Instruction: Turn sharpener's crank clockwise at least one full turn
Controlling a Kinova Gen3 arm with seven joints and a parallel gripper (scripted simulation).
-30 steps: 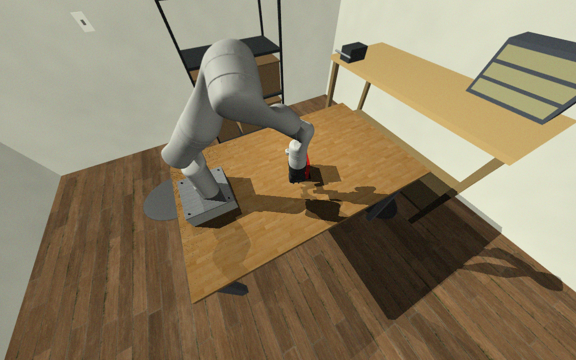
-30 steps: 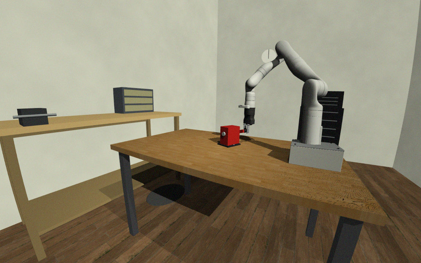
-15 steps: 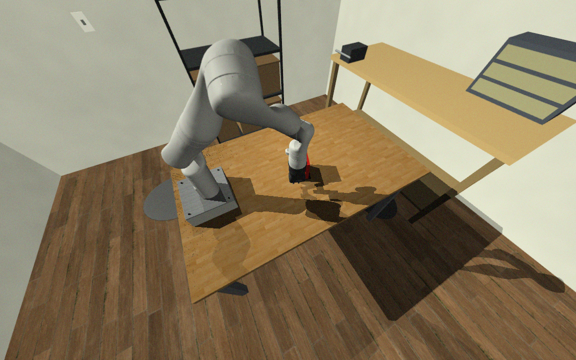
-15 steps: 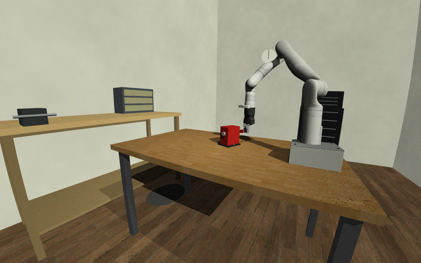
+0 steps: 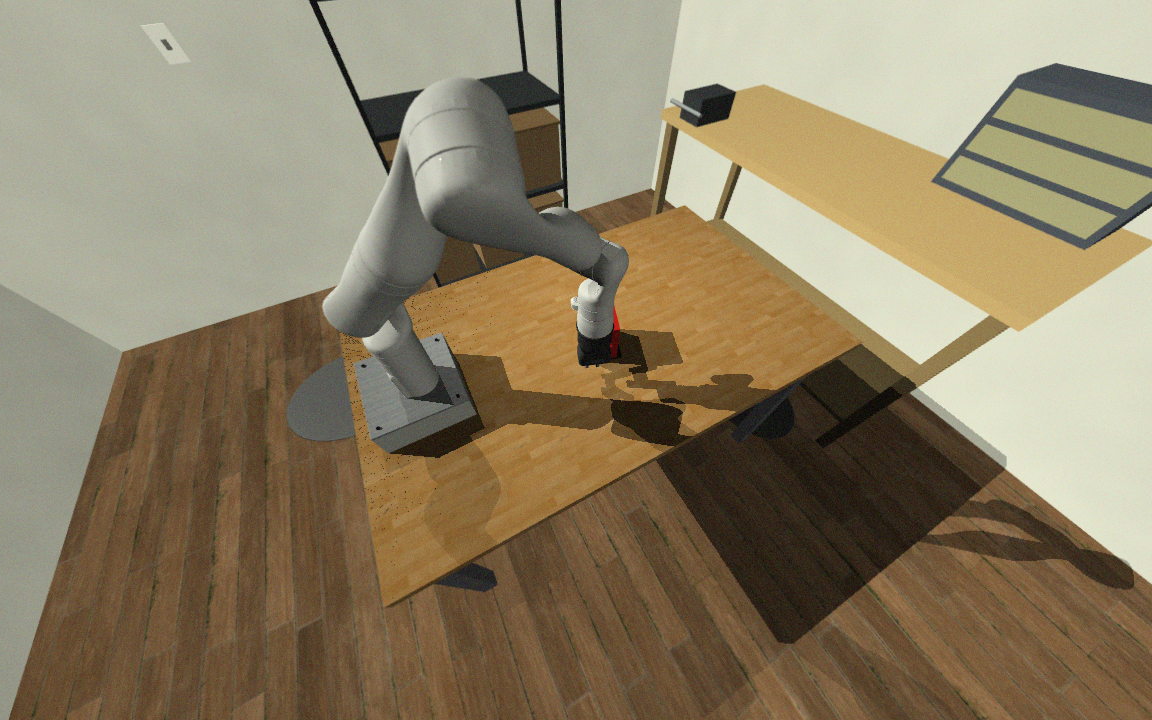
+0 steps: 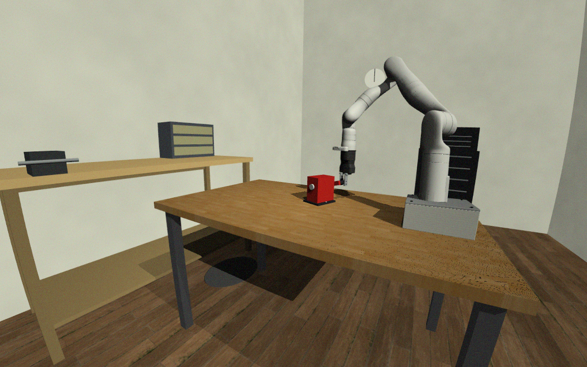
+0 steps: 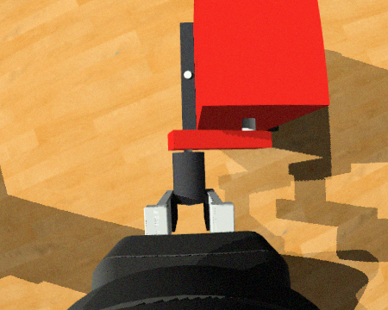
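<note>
The red box-shaped sharpener (image 6: 319,188) (image 7: 256,29) (image 5: 616,324) stands on a dark base plate (image 7: 186,81) on the wooden table (image 6: 332,228). Its red crank arm (image 7: 220,139) (image 6: 337,183) lies level across the near side in the wrist view, with a dark cylindrical handle (image 7: 189,178) at its left end. My gripper (image 7: 190,203) (image 6: 344,180) (image 5: 596,356) points down and is shut on that handle. In the top view my gripper hides most of the sharpener.
My arm's grey base block (image 6: 440,217) (image 5: 410,398) sits on the table to the left of the sharpener in the top view. A side bench (image 6: 117,166) holds a drawer unit (image 6: 186,139) and a dark box with a rod (image 6: 45,161). A shelf rack (image 5: 455,98) stands by the wall.
</note>
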